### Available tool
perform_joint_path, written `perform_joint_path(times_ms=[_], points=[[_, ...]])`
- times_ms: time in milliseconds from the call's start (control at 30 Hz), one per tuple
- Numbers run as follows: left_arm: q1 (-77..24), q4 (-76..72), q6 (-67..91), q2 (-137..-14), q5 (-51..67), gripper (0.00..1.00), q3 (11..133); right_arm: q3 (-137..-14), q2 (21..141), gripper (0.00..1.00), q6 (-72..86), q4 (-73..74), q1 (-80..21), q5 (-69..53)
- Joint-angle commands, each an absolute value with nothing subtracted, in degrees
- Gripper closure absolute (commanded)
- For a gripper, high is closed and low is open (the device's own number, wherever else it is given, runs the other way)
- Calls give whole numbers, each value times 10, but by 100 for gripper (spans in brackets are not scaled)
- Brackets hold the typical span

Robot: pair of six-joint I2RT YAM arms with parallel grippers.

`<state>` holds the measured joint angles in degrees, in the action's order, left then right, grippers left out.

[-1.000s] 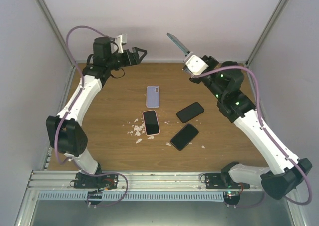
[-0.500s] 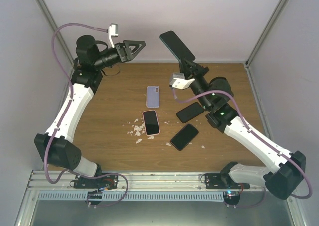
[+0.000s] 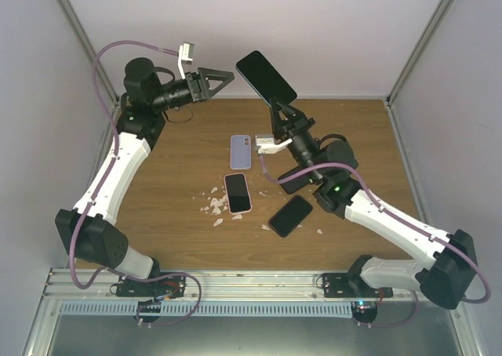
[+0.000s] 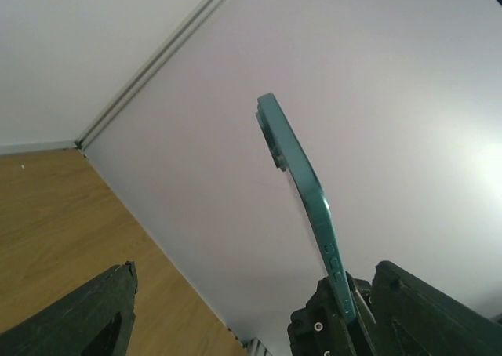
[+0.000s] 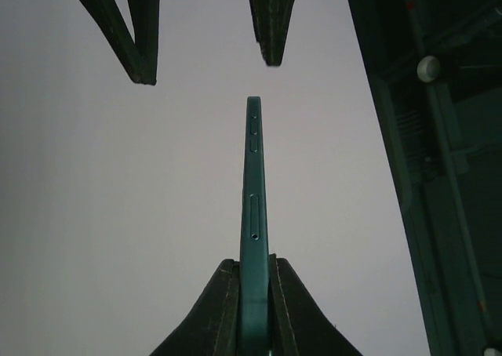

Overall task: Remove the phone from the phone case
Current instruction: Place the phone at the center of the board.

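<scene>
Right tool (image 3: 278,111) grips the teal-cased phone (image 3: 265,75) above the far edge of the surface (image 3: 369,136); left tool (image 3: 224,78), spread wide, hovers beside, likely pinching the case (image 4: 306,185) next.

The top camera looked down from far above the raised phone (image 3: 267,77), on the arm-base side, taking in the whole table (image 3: 172,207). The left wrist camera faced the phone's thin edge from below and beside it, near; the right wrist camera sighted up along that edge, closest. All three shared the phone.
</scene>
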<state>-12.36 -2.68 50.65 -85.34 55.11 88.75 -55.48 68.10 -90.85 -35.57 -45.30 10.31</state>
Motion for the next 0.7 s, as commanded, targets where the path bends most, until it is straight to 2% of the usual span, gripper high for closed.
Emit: perform_joint_path(times_ms=[0,433,667], points=[[-133,-61,542,-844,565,21,864,-546,688,100,-958,-450,-465,108],[-150,-88,564,-860,557,39,854,-525,718,100,-985,-481,-482,110],[-150,-123,603,-872,555,62,838,-504,734,99,-1009,-526,-491,108]])
